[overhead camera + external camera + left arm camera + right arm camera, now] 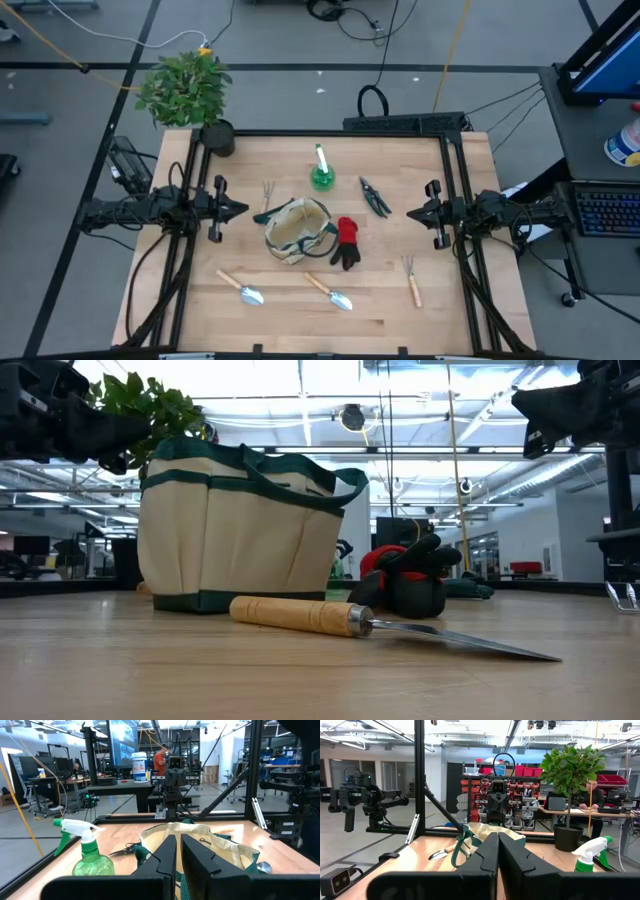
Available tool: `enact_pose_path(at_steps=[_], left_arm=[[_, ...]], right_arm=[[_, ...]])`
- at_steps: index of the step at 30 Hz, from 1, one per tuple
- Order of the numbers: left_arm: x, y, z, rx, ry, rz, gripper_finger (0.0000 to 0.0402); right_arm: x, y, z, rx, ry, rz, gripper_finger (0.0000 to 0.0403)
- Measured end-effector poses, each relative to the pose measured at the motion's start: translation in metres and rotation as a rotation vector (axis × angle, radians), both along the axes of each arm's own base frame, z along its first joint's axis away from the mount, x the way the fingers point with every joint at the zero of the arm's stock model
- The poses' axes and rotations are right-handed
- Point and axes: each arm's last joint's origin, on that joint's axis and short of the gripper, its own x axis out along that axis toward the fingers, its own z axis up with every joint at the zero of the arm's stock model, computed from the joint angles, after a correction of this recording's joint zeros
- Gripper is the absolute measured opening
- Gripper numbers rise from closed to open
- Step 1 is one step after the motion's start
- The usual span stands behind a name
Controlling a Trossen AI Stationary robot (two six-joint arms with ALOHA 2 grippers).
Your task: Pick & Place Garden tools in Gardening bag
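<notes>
Your stock on the wooden bench (380, 300), item by item:

- Gardening bag (298, 231): beige canvas with green trim, upright at the bench's middle, mouth open. You cannot see any tool inside it.
- Green spray bottle (322, 172): standing beyond the bag, toward the far edge.
- Black pruning shears (375, 196): lying flat, to the right of the bottle.
- Red-and-black gloves (347, 243): heaped just beside the bag on its right.
- First trowel (240, 287): wooden handle, on the near side, left of centre.
- Second trowel (329, 291): near side, centre, below the bag.
- Fork rake, right (411, 279): lying near the right frame post.
- Fork rake, left (268, 195): lying close to the bag's upper left.
- Potted plant (190, 93): at the far left corner.

Your arms:

- Left gripper (236, 209): hovers at the bench's left edge, pointed toward the bag; fingers (163, 857) closed together, holding nothing.
- Right gripper (413, 213): hovers at the right edge, facing inward; fingers (486, 856) closed, empty.
</notes>
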Motion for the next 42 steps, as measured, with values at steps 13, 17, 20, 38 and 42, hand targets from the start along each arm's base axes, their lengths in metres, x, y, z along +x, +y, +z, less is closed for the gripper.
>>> enact_pose_path(at_steps=[13,17,20,38,42], left_arm=[[0.0000,0.0000,0.0000,0.000,0.000,0.000,0.0033],[0.0000,0.0000,0.0000,0.000,0.000,0.000,0.0033],[0.0000,0.0000,0.0000,0.000,0.000,0.000,0.0033],[0.0000,0.0001,0.0003,0.050,-0.004,0.007,0.0033],[-0.0004,0.0001,0.0035,0.038,-0.037,0.007,0.0033]], right_arm=[[0.0000,0.0000,0.0001,0.000,-0.001,0.000,0.0000],[0.0000,0.0000,0.0000,0.000,0.000,0.000,0.0000],[0.0000,0.0000,0.0000,0.000,0.000,0.000,0.0000],[0.0000,-0.0001,0.0001,-0.021,-0.003,-0.006,0.0000],[-0.0003,-0.0001,0.0014,-0.103,-0.024,-0.024,0.0000]])
